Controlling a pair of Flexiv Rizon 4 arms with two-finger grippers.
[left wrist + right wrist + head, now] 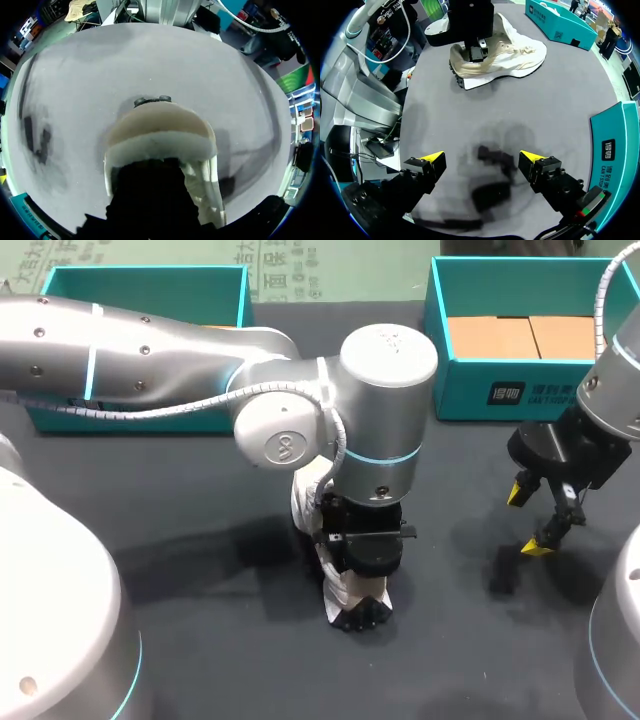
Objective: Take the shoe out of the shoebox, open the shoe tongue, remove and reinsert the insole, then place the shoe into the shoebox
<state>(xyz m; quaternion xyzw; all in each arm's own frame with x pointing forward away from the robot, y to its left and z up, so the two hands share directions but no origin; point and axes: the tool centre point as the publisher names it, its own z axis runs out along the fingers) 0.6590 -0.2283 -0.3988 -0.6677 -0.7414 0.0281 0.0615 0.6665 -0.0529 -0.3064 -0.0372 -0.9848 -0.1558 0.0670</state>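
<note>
Cream-white, the shoe (510, 52) stands on its sole on the dark tabletop (180, 480), out of the teal shoebox (470, 390), which lies beyond the shoe's far end and off to its left. The shoe's long axis runs from its black-treaded end, nearest the robot, away toward the shoebox, slightly slanted. I judge the treaded end to be the heel (the other end is too hidden to be sure). The left end effector (476, 54) sits right on top of the shoe at that near end, and I cannot tell whether it grips anything. The right end effector (481, 161) hangs wide open over bare tabletop well to the shoe's right, so the left arm is far nearer for work inside the shoe.
</note>
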